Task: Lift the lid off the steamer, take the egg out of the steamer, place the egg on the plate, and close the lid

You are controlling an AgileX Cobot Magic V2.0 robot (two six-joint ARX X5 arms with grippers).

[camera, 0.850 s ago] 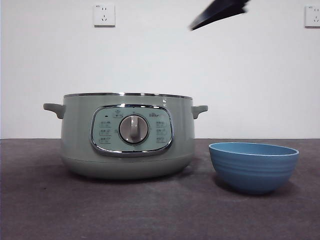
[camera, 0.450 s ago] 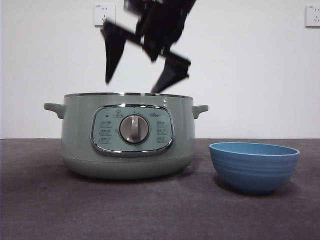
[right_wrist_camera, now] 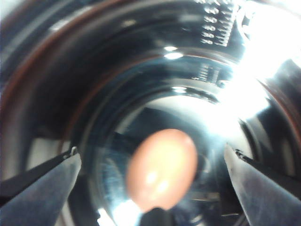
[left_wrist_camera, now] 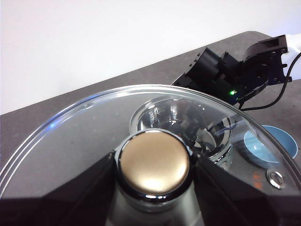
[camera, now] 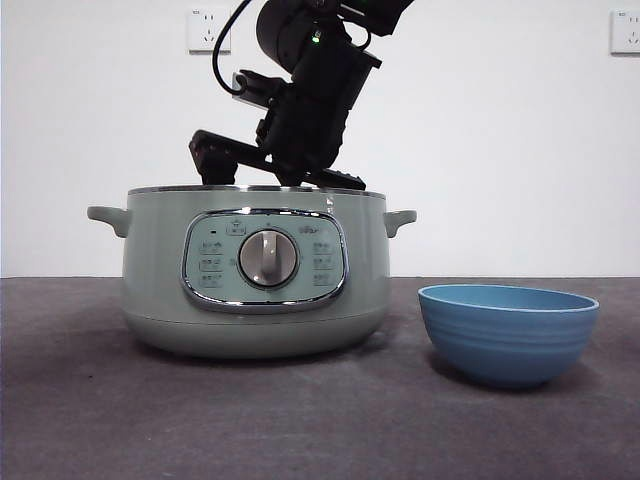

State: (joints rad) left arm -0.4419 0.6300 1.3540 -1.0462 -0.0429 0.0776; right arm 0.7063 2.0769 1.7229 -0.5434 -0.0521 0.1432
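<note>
The sage-green steamer (camera: 255, 270) stands open at the left of the table. My right gripper (right_wrist_camera: 150, 151) is lowered inside it, jaws open on either side of the brownish-orange egg (right_wrist_camera: 162, 169), which lies on the shiny pot bottom. In the front view its arm (camera: 305, 110) comes down from above and the jaws are hidden behind the pot's rim. My left gripper (left_wrist_camera: 153, 162) is shut on the knob of the glass lid (left_wrist_camera: 70, 141), held up above the table and out of the front view. The blue plate (camera: 508, 335) stands right of the steamer.
Through the lid the left wrist view shows the open steamer (left_wrist_camera: 221, 141), the right arm (left_wrist_camera: 235, 70) above it and the blue plate (left_wrist_camera: 263, 146) beside it. Dark tabletop (camera: 320, 420); a white wall with outlets (camera: 208, 30) is behind.
The right arm has come down from the top of the front view over the steamer, and its open jaws have sunk below the pot's rim.
</note>
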